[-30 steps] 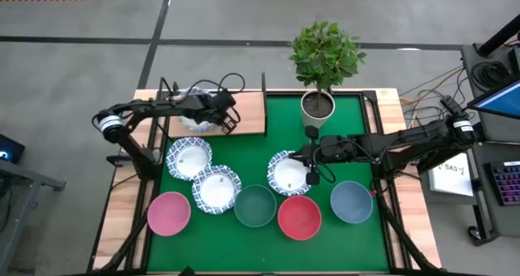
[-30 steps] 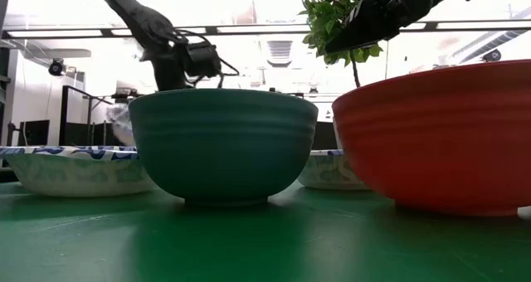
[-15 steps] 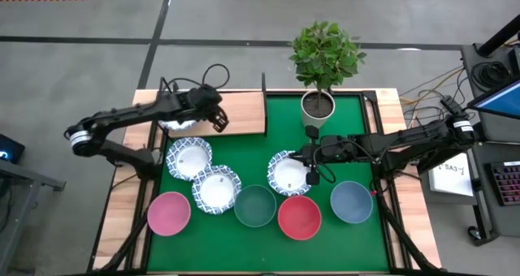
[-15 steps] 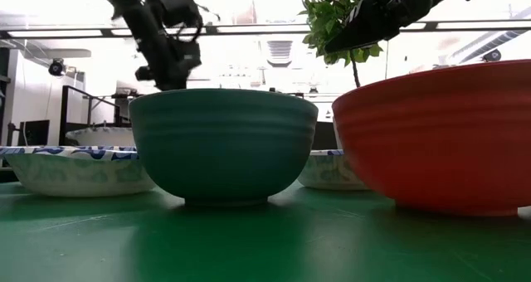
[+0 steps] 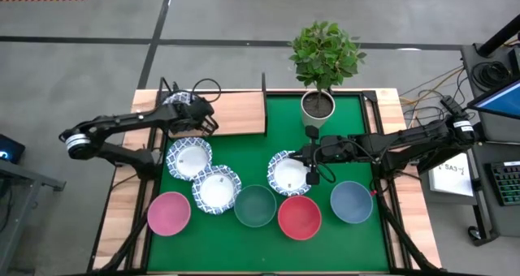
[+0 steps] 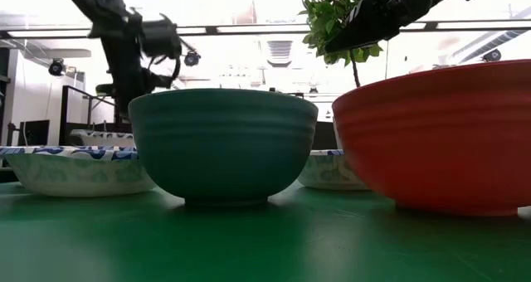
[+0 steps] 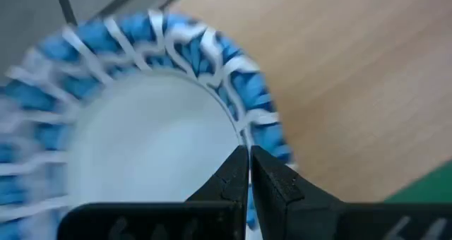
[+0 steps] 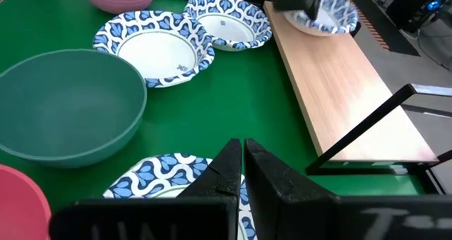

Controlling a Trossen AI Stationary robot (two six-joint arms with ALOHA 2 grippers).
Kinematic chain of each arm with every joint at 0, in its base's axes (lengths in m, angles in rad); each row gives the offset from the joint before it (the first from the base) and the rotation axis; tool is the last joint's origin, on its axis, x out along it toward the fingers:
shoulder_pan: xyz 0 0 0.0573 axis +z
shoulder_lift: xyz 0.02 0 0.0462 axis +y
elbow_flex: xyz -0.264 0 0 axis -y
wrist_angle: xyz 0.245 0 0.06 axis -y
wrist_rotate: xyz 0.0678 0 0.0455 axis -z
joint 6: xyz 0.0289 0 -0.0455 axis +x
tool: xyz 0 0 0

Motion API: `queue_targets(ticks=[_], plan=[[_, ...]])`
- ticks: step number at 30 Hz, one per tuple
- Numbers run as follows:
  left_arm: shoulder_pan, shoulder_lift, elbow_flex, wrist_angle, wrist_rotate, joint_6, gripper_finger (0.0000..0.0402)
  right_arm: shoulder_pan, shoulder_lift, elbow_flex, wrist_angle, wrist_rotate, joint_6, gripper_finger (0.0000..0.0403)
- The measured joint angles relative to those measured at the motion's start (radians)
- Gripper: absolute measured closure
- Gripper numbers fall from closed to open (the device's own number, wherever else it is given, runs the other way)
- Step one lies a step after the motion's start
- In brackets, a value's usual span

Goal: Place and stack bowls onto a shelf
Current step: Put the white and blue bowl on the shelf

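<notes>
The left hand [image 5: 203, 122], in the upper left of the high view, has its fingers pressed together over the near rim of a blue-patterned white bowl [image 5: 179, 102]; the left wrist view shows the tips meeting right at that rim, though whether they actually pinch it is hard to tell. That bowl sits at the left end of the shelf [image 5: 240, 114], the pale wooden board along the upper edge of the green mat [image 5: 357, 122], so one bowl looks placed. The right hand [image 5: 312, 177] hovers at centre frame over another patterned bowl [image 5: 284, 174], fingers pressed together and holding nothing. Outward from there, seven bowls remain on the mat: two more patterned bowls [image 5: 188, 157] [image 5: 216, 187] at left, then a row along the lower edge of pink bowl [image 5: 169, 213], green bowl [image 5: 255, 205], red bowl [image 5: 299, 217] and grey-blue bowl [image 5: 352, 202]. A potted plant [image 5: 325, 61] stands at the upper centre. By this count the task is only just begun: most placing and all stacking lie ahead.
</notes>
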Motion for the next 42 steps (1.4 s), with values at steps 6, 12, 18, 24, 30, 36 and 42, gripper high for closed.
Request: queue_targets(ticks=[6,12,18,24,30,36,42], plan=[[0.005,0.022,-0.044,0.13,0.13,0.002,0.0402,0.0,0.0,0.0,0.0,0.0,0.008,0.0394],[-0.014,0.018,0.007,0.122,0.182,0.021,0.0402,0.0,0.0,0.0,0.0,0.0,0.011,0.0394],[-0.017,0.016,0.056,0.04,0.136,0.031,0.0402,0.0,0.0,0.0,0.0,0.0,0.021,0.0394],[-0.086,0.016,0.072,0.069,0.291,0.037,0.0402,0.0,0.0,0.0,0.0,0.0,0.02,0.0394],[-0.186,0.016,0.142,0.075,0.297,0.05,0.0402,0.0,0.0,0.0,0.0,0.0,0.019,0.0394],[-0.245,0.049,0.137,0.13,0.268,0.053,0.0402,0.0,0.0,0.0,0.0,0.0,0.019,0.0394],[-0.243,0.143,0.106,0.157,0.242,0.029,0.0402,0.0,-0.001,0.0,-0.001,0.0,0.019,0.0394]])
